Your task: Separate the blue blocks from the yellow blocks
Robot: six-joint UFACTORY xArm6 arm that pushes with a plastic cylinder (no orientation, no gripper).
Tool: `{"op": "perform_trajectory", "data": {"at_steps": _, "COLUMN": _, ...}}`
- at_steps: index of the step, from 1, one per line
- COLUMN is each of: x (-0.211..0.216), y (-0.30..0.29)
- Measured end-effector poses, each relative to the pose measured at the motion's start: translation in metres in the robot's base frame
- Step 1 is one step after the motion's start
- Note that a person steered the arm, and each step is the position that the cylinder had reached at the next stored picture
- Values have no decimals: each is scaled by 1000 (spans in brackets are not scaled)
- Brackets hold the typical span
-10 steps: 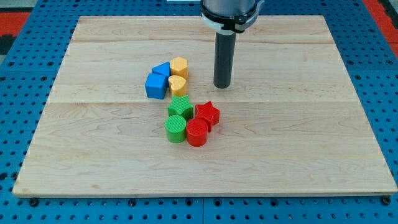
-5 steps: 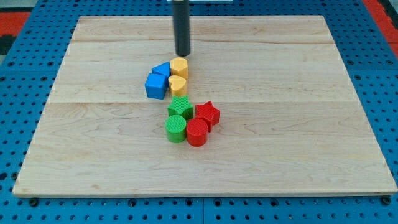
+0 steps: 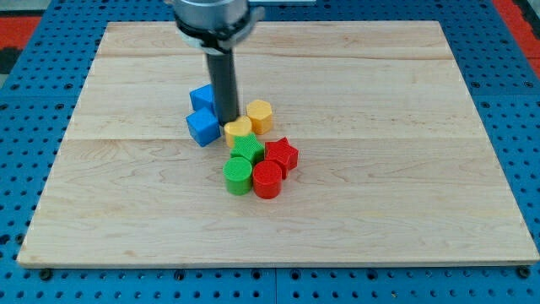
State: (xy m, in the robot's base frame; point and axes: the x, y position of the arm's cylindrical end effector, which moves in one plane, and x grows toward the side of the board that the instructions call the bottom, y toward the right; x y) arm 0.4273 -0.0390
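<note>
My tip (image 3: pixel 226 121) stands between the blue blocks and the yellow blocks, near the middle of the wooden board (image 3: pixel 405 169). A blue cube (image 3: pixel 202 127) sits just left of the tip, with a second blue block (image 3: pixel 202 97) behind it toward the view's top. A yellow heart-shaped block (image 3: pixel 238 130) touches the tip at its lower right. A yellow hexagonal block (image 3: pixel 260 116) lies to the right, a little apart from the tip.
Just below the yellow heart are a green star block (image 3: pixel 246 149), a green cylinder (image 3: pixel 239 176), a red star block (image 3: pixel 282 155) and a red cylinder (image 3: pixel 267 180), packed together. The blue pegboard (image 3: pixel 25 127) surrounds the board.
The tip came from the right of the cluster, swung round behind it, then pushed in between the blues and yellows. The blue blocks shifted left; the yellow hexagon moved right and down, the yellow heart down.
</note>
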Motion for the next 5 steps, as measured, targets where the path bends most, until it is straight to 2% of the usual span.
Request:
{"op": "perform_trajectory", "data": {"at_steps": 1, "x": 1, "y": 17}}
{"op": "perform_trajectory", "data": {"at_steps": 3, "x": -8, "y": -39}}
{"op": "perform_trajectory", "data": {"at_steps": 5, "x": 36, "y": -41}}
